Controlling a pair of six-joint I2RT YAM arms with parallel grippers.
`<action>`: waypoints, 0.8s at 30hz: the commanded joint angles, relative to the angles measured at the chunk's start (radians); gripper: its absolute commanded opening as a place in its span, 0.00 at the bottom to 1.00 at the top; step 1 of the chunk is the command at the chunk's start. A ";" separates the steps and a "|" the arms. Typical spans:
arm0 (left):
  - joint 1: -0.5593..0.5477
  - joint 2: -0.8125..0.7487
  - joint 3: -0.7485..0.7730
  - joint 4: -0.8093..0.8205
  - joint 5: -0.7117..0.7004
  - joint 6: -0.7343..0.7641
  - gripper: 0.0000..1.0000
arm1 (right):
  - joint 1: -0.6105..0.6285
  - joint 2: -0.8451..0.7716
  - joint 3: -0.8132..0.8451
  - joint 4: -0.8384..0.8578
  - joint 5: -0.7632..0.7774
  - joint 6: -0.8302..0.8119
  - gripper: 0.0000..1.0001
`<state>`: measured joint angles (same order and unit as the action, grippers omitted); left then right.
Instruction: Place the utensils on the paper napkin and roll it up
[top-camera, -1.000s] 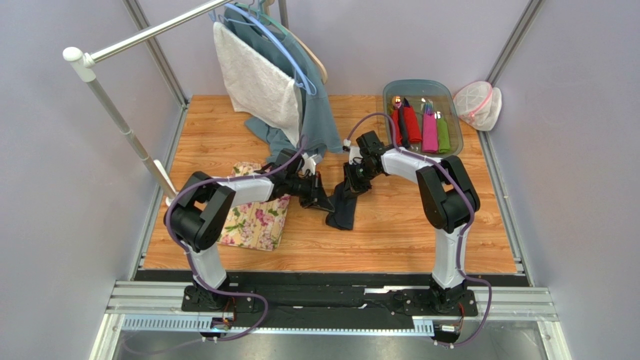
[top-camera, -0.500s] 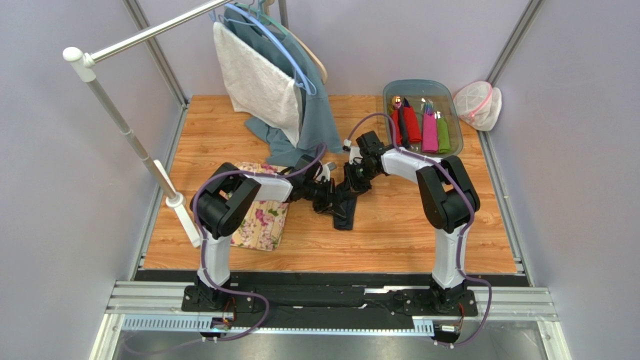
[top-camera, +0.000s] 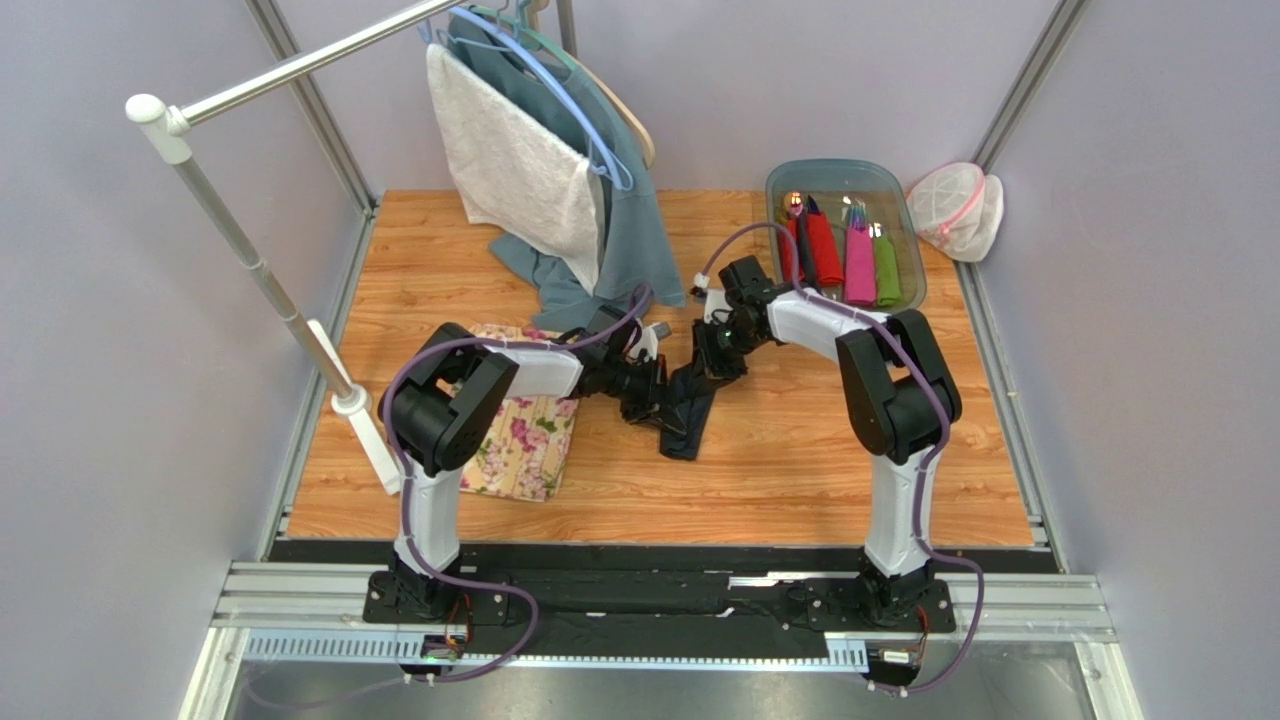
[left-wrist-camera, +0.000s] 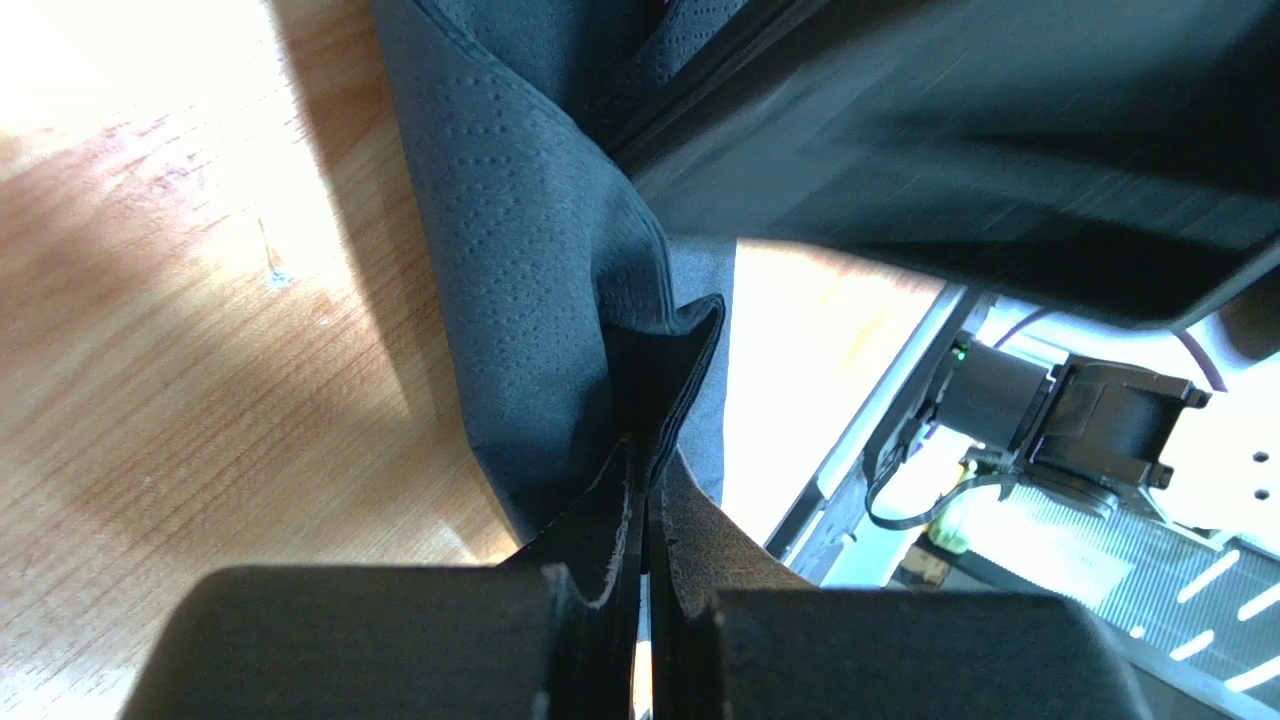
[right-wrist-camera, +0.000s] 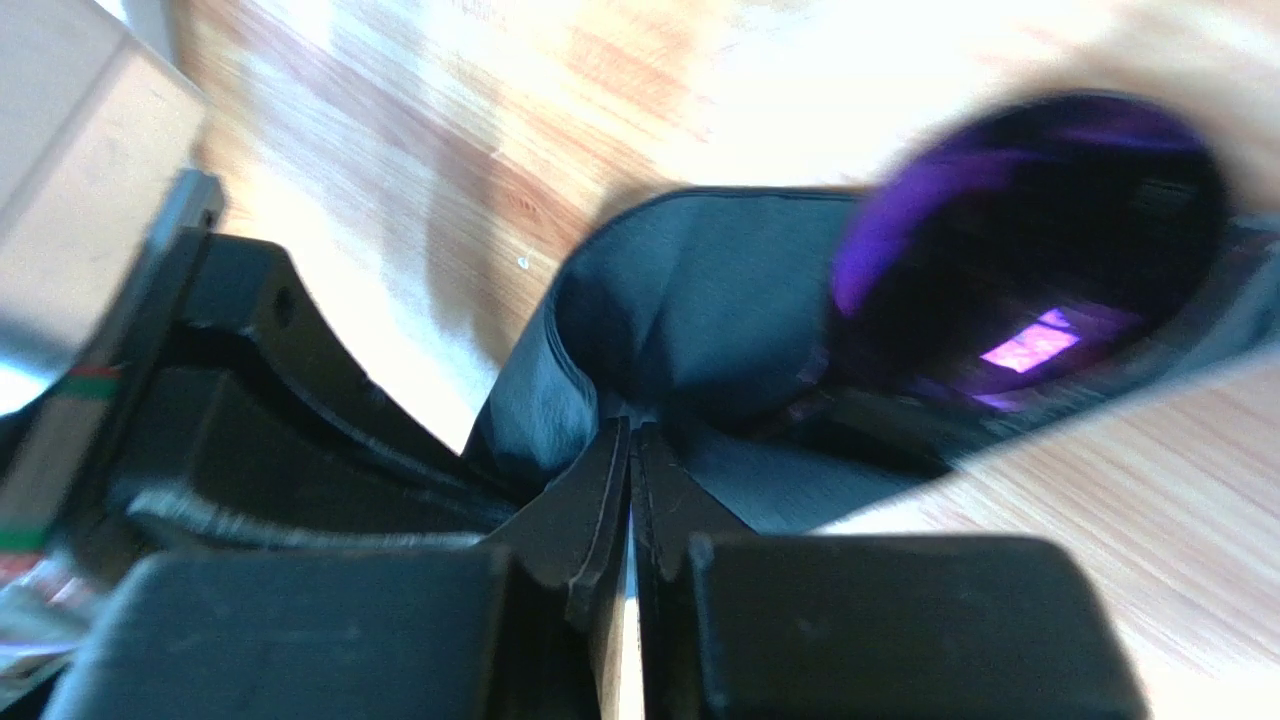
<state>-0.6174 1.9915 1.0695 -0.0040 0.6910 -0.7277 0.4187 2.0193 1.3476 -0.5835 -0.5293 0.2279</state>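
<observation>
Dark paper napkin (left-wrist-camera: 541, 225) pinched: left hand (left-wrist-camera: 648, 525), right hand (right-wrist-camera: 631, 465).

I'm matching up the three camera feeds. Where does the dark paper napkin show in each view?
Top external: paper napkin at mid-table, where both arms meet.
Left wrist: napkin upper centre, its fold pinched in the left gripper below.
Right wrist: napkin at centre, pinched by the right gripper, left wrist camera to its right.
Shared landmark: the wooden tabletop beneath it.
</observation>
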 joint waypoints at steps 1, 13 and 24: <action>0.010 0.020 -0.016 -0.100 -0.093 0.070 0.00 | -0.087 -0.065 0.064 -0.029 -0.090 0.054 0.07; 0.004 0.023 0.000 -0.093 -0.085 0.077 0.00 | -0.112 -0.051 -0.007 0.013 -0.167 0.088 0.06; -0.007 0.026 0.024 -0.094 -0.082 0.091 0.00 | -0.112 0.002 -0.034 0.031 -0.049 0.054 0.02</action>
<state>-0.6182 1.9919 1.0863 -0.0368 0.6941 -0.6952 0.3061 1.9953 1.3159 -0.5880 -0.6273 0.2947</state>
